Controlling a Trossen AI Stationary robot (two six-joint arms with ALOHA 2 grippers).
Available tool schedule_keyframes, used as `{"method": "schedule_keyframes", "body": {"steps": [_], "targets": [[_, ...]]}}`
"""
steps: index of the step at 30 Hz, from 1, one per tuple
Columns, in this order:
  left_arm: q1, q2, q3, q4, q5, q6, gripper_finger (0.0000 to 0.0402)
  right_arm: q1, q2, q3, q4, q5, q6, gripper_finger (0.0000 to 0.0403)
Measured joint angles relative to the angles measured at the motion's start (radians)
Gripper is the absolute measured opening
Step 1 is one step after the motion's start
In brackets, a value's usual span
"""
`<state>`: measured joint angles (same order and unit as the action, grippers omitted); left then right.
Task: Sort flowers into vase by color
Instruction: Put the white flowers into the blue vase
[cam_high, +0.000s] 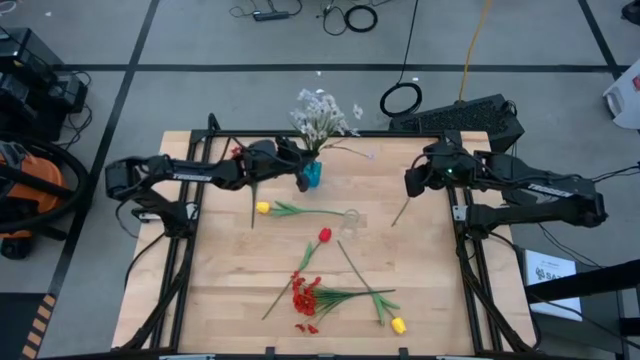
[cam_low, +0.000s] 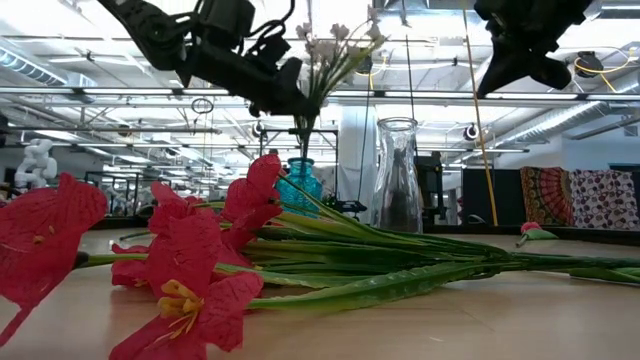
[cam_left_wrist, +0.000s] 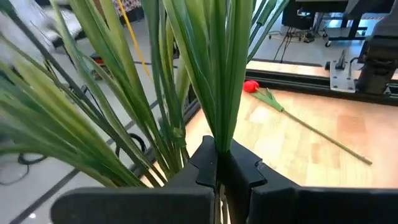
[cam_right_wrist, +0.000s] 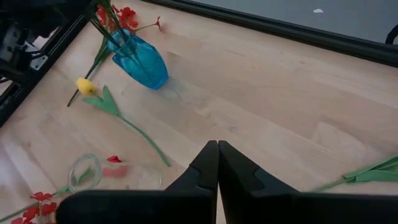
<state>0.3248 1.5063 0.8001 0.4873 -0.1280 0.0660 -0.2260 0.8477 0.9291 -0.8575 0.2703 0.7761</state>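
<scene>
The white spray (cam_high: 322, 113) stands in the blue vase (cam_high: 311, 174) at the table's (cam_high: 430, 310) far edge, and the left gripper (cam_left_wrist: 219, 163) is clenched on its stems just above the neck. The right gripper (cam_right_wrist: 217, 158), pinched shut on nothing, hovers well apart to the right. The red cluster (cam_high: 305, 297), the red tulip (cam_high: 324, 235) and two yellow tulips (cam_high: 263, 208) lie flat near the clear vase (cam_high: 350, 221). All look light and springy, best pinched mid-stem, though the blue vase may tip; from the left wrist, stems hide the vase.
</scene>
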Motion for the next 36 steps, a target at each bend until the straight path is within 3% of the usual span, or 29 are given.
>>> {"method": "schedule_keyframes", "body": {"steps": [8,19,32,36], "targets": [[0.000,0.061,0.000,0.000,-0.002,-0.095,0.0011,0.000,0.030,0.000,0.002,-0.006,-0.011,0.0000],[-0.006,0.061,0.000,-0.006,0.002,-0.083,0.0049,0.000,0.032,0.000,0.003,-0.006,-0.023,0.0000],[-0.006,0.052,0.000,-0.003,-0.003,-0.085,0.0164,-0.002,0.032,0.000,0.010,-0.005,-0.036,0.0000],[-0.011,0.012,0.000,-0.019,-0.010,-0.087,0.0175,-0.002,0.032,0.000,0.010,-0.005,-0.037,0.0000]]}}
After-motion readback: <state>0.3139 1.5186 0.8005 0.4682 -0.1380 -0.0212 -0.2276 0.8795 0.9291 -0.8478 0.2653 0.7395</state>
